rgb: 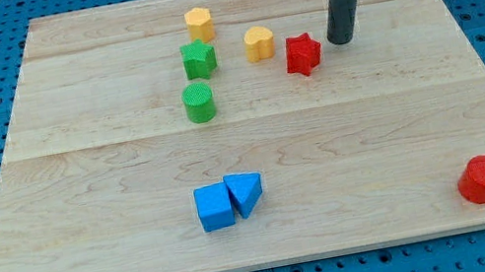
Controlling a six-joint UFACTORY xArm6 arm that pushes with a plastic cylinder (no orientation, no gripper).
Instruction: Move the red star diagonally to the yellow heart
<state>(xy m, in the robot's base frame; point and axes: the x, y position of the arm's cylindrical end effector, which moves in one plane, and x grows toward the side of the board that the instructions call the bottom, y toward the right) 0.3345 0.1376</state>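
Observation:
The red star [302, 53] lies on the wooden board [110, 179] in the upper middle, just to the lower right of the yellow heart [258, 43], with a small gap between them. My tip [340, 41] stands a little to the right of the red star, apart from it. The rod rises from there out of the view's top.
A yellow hexagon [199, 24], a green star [199, 60] and a green cylinder [199, 101] stand left of the heart. A blue cube [214, 207] and a blue triangle [246, 192] sit at the lower middle. A red cylinder [481, 179] is at the lower right.

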